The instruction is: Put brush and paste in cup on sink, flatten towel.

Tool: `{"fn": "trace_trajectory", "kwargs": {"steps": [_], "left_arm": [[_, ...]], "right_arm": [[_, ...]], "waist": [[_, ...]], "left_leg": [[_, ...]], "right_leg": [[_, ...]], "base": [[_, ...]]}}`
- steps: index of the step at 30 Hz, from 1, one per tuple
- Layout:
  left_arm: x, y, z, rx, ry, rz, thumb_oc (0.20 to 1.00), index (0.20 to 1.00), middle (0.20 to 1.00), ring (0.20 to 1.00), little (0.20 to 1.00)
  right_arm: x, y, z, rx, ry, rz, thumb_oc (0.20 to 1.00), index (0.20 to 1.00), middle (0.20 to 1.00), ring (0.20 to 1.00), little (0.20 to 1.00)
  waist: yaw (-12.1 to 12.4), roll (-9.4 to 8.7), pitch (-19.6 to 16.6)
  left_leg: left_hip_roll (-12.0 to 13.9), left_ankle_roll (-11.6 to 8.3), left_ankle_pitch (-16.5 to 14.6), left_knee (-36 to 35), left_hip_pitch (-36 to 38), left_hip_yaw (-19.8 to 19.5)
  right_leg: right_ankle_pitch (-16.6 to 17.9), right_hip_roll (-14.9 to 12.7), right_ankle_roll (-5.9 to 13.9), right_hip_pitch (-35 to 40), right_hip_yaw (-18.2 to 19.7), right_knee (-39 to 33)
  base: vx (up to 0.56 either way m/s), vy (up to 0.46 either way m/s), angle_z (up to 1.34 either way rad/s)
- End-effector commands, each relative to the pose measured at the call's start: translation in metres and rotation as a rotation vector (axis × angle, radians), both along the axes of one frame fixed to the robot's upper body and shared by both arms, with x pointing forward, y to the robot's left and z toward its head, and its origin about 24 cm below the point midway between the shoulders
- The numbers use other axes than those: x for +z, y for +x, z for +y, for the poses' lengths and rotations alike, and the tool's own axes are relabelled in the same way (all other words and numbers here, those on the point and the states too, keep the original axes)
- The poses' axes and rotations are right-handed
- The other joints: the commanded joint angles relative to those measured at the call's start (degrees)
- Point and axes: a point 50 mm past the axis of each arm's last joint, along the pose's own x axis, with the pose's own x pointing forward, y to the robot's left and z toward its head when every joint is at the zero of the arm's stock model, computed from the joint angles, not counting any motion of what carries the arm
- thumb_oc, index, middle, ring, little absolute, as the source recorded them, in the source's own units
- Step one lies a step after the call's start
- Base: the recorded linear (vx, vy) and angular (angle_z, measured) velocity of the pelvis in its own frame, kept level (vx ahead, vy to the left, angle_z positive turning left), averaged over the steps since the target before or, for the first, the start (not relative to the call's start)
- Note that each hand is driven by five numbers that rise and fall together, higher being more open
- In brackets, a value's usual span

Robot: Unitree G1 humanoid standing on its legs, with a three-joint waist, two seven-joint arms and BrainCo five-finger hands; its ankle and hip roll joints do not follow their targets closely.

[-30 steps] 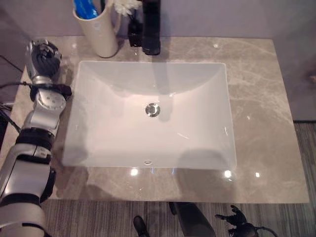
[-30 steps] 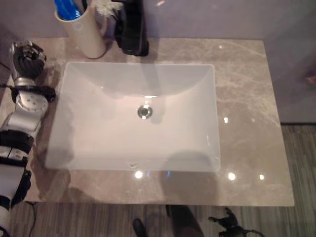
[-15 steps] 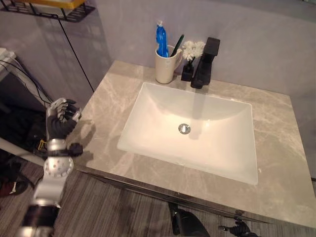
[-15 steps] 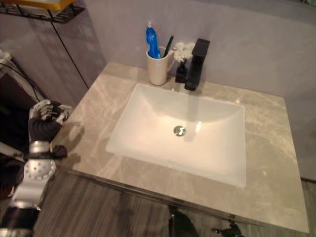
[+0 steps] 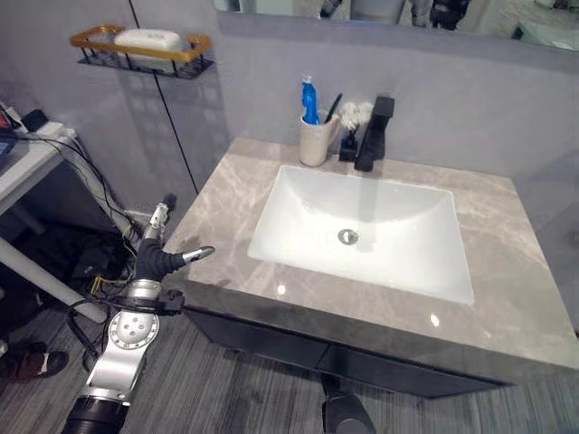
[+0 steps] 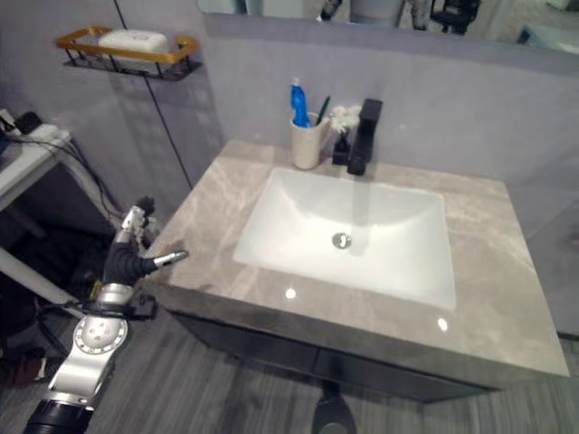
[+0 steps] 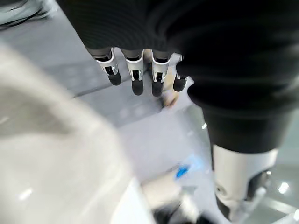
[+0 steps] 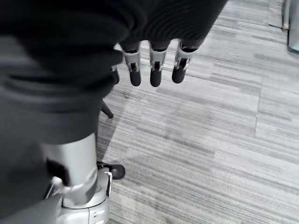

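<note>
Toothbrush (image 5: 332, 107) and toothpaste (image 5: 309, 100) — upright in the cup (image 5: 314, 143) at the surface's back, well beyond the nearer left robot hand (image 5: 160, 255), fingers relaxed, empty — right robot hand (image 8: 154, 70) likewise empty.

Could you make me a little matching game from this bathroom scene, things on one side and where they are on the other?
Things:
1. cup
2. soap
3. tap
4. left hand

Places:
A. on the wall shelf
B. off the counter's left edge
C. back left of the sink, holding a blue tube
D. behind the basin, middle

Pairs: 1-C, 2-A, 3-D, 4-B
</note>
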Motion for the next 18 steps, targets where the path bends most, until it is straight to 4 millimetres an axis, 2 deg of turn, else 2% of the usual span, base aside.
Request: {"fn": "trace_trajectory", "kwargs": {"steps": [1, 3, 5, 6, 7, 9, 10, 18], "left_arm": [[0.034, -0.013, 0.007, -0.025, 0.048, -0.143, 1.0, 1.0, 1.0, 1.0, 1.0], [0.031, -0.016, 0.011, -0.011, 0.056, -0.126, 1.0, 1.0, 1.0, 1.0, 1.0], [0.025, -0.023, 0.019, 0.028, 0.059, -0.101, 1.0, 1.0, 1.0, 1.0, 1.0], [0.022, -0.023, 0.02, 0.034, 0.053, -0.095, 1.0, 1.0, 1.0, 1.0, 1.0], [0.021, -0.025, 0.022, 0.042, 0.05, -0.088, 1.0, 1.0, 1.0, 1.0, 1.0], [0.02, -0.028, 0.023, 0.043, 0.049, -0.083, 1.0, 1.0, 1.0, 1.0, 1.0], [0.017, -0.029, 0.022, 0.035, 0.039, -0.068, 1.0, 1.0, 1.0, 1.0, 1.0], [0.01, -0.028, 0.019, 0.012, 0.028, -0.034, 1.0, 1.0, 1.0, 1.0, 1.0]], "right_arm": [[0.004, 0.018, 0.001, 0.034, -0.007, -0.065, 1.0, 1.0, 1.0, 1.0, 1.0], [0.005, 0.024, 0.002, 0.053, -0.011, -0.07, 1.0, 1.0, 1.0, 1.0, 1.0], [0.006, 0.037, 0.008, 0.09, -0.004, -0.105, 1.0, 1.0, 1.0, 1.0, 1.0], [0.007, 0.04, 0.009, 0.096, -0.001, -0.115, 1.0, 1.0, 1.0, 1.0, 1.0], [0.007, 0.04, 0.009, 0.096, 0.001, -0.117, 1.0, 1.0, 1.0, 1.0, 1.0], [0.008, 0.042, 0.009, 0.102, 0.0, -0.125, 1.0, 1.0, 1.0, 1.0, 1.0], [0.008, 0.038, 0.007, 0.104, -0.005, -0.118, 1.0, 1.0, 1.0, 1.0, 1.0], [0.011, 0.028, -0.01, 0.068, -0.046, -0.106, 1.0, 1.0, 1.0, 1.0, 1.0]], "waist": [[3.7, -0.61, -0.1], [4.2, -0.73, -0.6], [5.7, -2.12, -2.1], [5.9, -2.46, -2.5], [6.2, -2.82, -3.0], [6.7, -3.2, -3.6], [6.6, -3.48, -3.8], [6.1, -3.32, -4.3]], "left_leg": [[-2.9, -1.96, 2.4, -7.4, 3.7, 1.3], [-2.5, -2.01, 2.7, -6.9, 2.7, 2.7], [-1.5, -2.3, 2.8, -6.2, 0.6, 6.2], [-1.3, -2.38, 3.0, -6.5, 0.3, 6.9], [-1.0, -2.63, 3.3, -6.7, -0.2, 7.9], [-0.7, -2.88, 3.7, -6.6, -1.0, 8.9], [-0.2, -3.37, 4.4, -6.7, -1.5, 9.2], [2.1, -5.14, 7.2, -7.4, -2.1, 11.0]], "right_leg": [[-4.2, -3.5, -0.98, 4.6, -5.2, 5.6], [-4.8, -3.9, -0.86, 6.3, -5.2, 6.0], [-5.1, -3.0, 0.31, 9.9, -3.1, 2.5], [-5.8, -2.5, 0.27, 10.8, -3.1, 0.4], [-7.0, -2.2, 0.2, 11.9, -3.5, -3.6], [-7.2, -2.0, 0.14, 12.4, -4.5, -6.5], [-8.6, -0.8, -0.09, 13.6, -4.4, -9.7], [-9.0, 2.2, -1.69, 16.2, -4.5, -15.5]], "base": [[-0.22, -0.042, -0.73], [-0.15, -0.064, -0.83], [-0.17, -0.192, -0.88], [-0.14, -0.243, -0.84], [-0.07, -0.127, -0.82], [-0.06, -0.167, -0.64], [-0.07, -0.192, -0.58], [-0.06, -0.178, -0.23]]}}
